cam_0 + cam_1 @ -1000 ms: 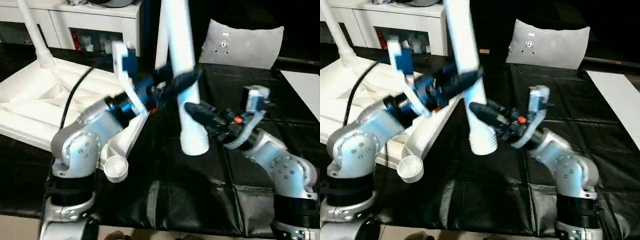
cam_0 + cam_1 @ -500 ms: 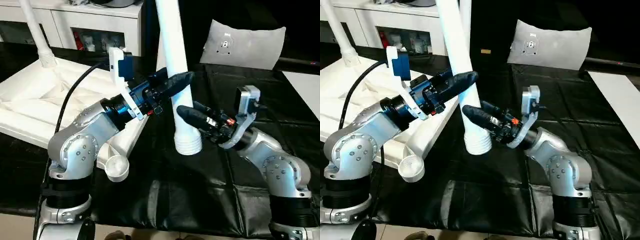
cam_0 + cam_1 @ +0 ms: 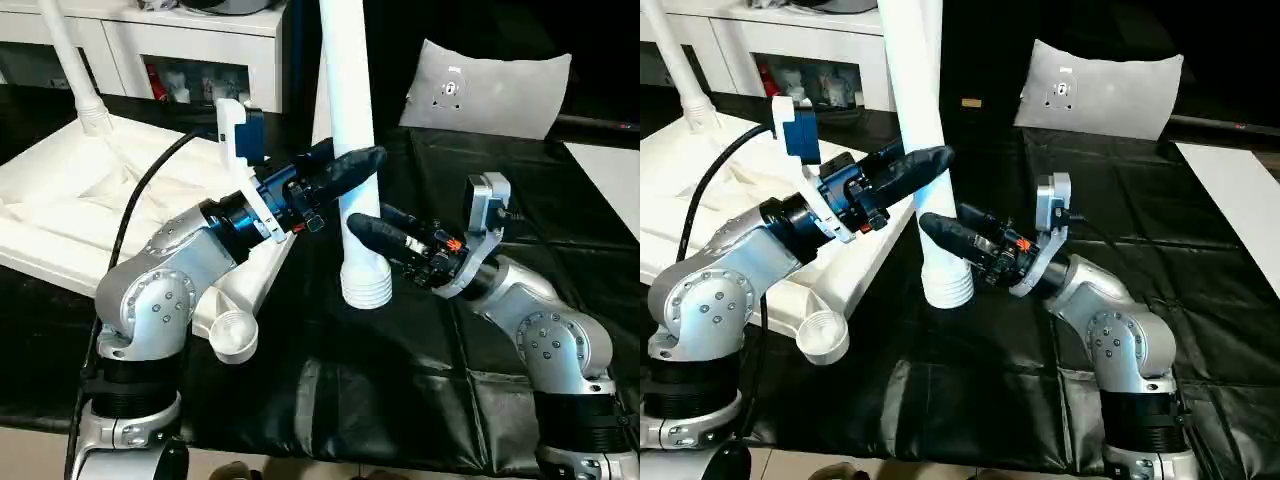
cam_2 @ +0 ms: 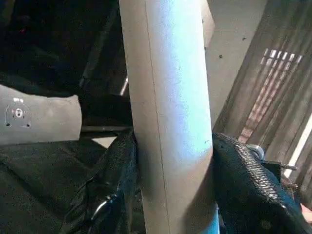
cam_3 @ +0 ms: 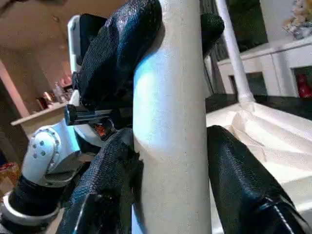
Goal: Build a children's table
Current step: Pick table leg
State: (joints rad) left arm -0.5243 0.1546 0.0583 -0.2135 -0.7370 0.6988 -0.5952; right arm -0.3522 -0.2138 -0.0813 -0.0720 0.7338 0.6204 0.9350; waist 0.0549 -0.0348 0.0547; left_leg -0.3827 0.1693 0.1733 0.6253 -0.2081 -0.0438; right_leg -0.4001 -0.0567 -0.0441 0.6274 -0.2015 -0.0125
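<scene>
leg [image 3: 348,130] (upright) clamped between both pincers.

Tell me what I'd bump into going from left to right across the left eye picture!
Table top → empty corner socket → left gripper → upright table leg → right gripper → grey cushion.

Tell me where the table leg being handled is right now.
In the head views the leg stands nearly upright mid-scene, gripped by the left gripper above the right gripper, right of the tabletop.
</scene>
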